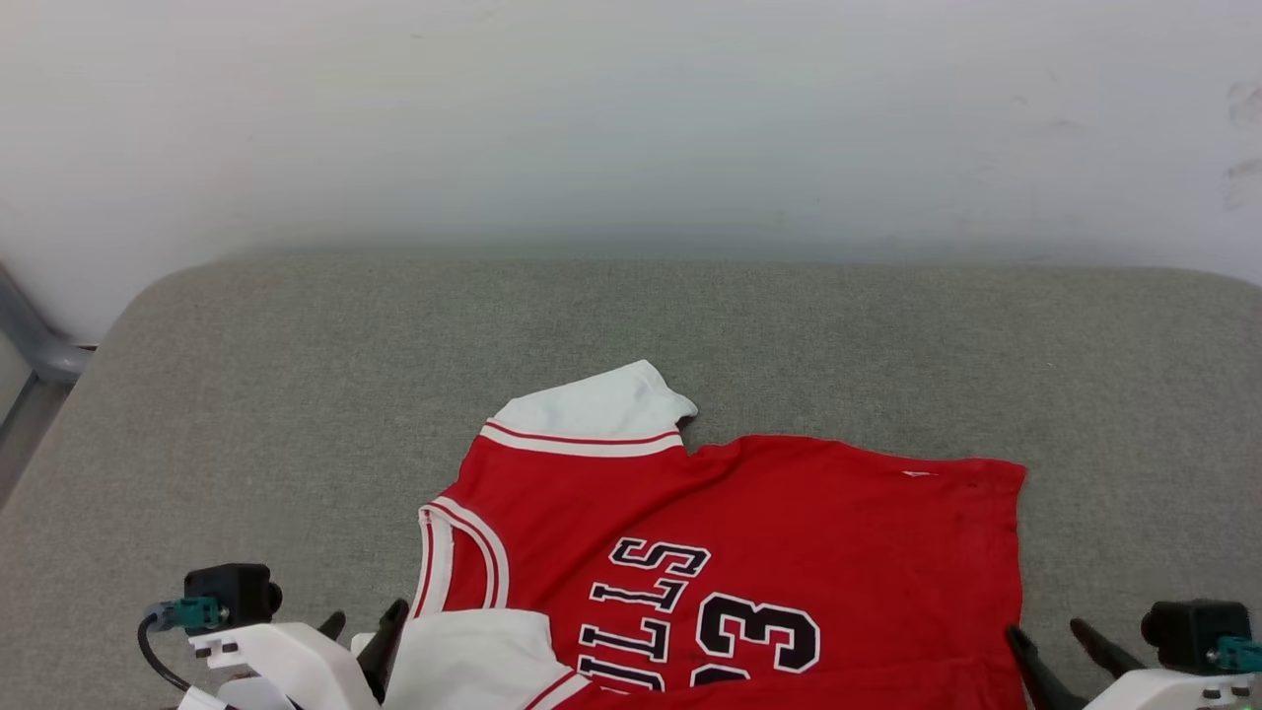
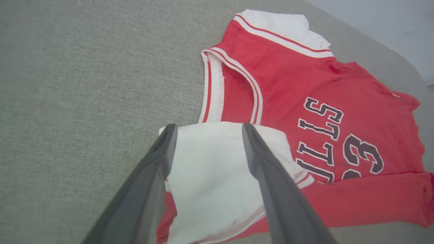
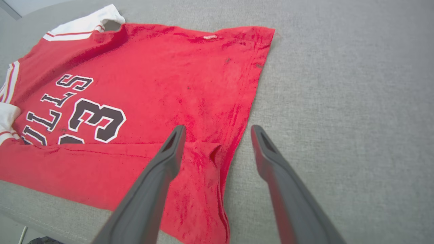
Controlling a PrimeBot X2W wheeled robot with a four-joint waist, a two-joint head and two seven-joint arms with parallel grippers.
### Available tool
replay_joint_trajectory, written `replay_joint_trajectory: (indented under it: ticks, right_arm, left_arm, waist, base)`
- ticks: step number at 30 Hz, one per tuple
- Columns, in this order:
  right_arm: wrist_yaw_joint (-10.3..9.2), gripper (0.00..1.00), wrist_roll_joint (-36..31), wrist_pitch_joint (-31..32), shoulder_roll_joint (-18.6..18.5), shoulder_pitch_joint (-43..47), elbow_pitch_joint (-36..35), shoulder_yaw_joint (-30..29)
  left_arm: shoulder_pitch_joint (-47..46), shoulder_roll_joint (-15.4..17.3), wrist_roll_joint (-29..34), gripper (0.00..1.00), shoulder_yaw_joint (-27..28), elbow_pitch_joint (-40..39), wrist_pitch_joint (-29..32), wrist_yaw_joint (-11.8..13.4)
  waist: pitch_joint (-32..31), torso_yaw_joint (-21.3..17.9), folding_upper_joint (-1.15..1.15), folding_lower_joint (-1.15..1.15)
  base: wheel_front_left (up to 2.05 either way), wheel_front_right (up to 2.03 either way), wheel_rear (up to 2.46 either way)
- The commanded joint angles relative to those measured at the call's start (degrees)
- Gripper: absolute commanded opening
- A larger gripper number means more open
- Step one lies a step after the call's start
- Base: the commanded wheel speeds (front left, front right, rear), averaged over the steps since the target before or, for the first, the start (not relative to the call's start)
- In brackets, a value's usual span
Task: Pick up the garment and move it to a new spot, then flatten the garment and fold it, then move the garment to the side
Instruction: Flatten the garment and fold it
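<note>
The garment is a red jersey with white sleeves and dark lettering, lying on the grey cushion at the near centre, its near long edge folded over onto the front. My left gripper stands open at the lower left, its fingers straddling the folded white sleeve without pinching it. At the lower right my right gripper is open over the garment's near right corner, where the red cloth is bunched into a small ridge between the fingers.
The grey fabric surface runs wide to the left, right and behind the jersey. A pale wall rises beyond its far edge, and a grey metal bar shows at the far left.
</note>
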Motion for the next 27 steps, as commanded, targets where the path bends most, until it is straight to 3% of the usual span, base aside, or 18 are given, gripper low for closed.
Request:
replay_joint_trajectory:
  ticks: [1, 8, 14, 21, 27]
  right_arm:
    - [-0.02, 1.0, -0.24, -1.13, 0.48, -1.16, -0.46, -0.41]
    - [-0.02, 1.0, -5.22, -11.81, 3.34, -3.02, -2.89, -3.27]
    - [-0.02, 1.0, -8.08, -14.22, 5.65, -4.93, -6.75, -4.64]
    - [-0.02, 1.0, -9.36, -13.31, 7.14, -9.69, -12.18, -4.59]
    - [-0.02, 1.0, -9.34, -13.18, 7.58, -13.83, -13.66, -3.75]
  left_arm:
    - [-0.8, 0.02, 0.73, 1.0, 0.08, -0.4, -1.03, -0.26]
    - [-4.16, -0.8, 6.67, 1.0, 0.64, -1.86, -12.73, -1.34]
    - [-7.53, -1.69, 10.9, 1.0, 0.43, -1.39, -20.87, -2.09]
    - [-14.84, -2.34, 14.49, 1.0, 0.05, -0.32, -24.55, -1.37]
    - [-24.43, -2.93, 14.52, 1.0, -1.17, 3.64, -23.07, -3.94]
  waist:
    - [-0.06, -0.06, 0.0, 0.0]
    - [0.4, -0.6, 0.0, 0.0]
    - [2.91, -1.61, 0.0, 0.0]
    - [11.39, -4.01, 0.0, 0.0]
    - [16.87, -6.51, 0.0, 0.0]
  base:
    - [0.0, 0.0, 0.0]
    - [0.0, 0.0, 0.0]
    - [0.0, 0.0, 0.0]
    - [0.0, 0.0, 0.0]
    - [0.0, 0.0, 0.0]
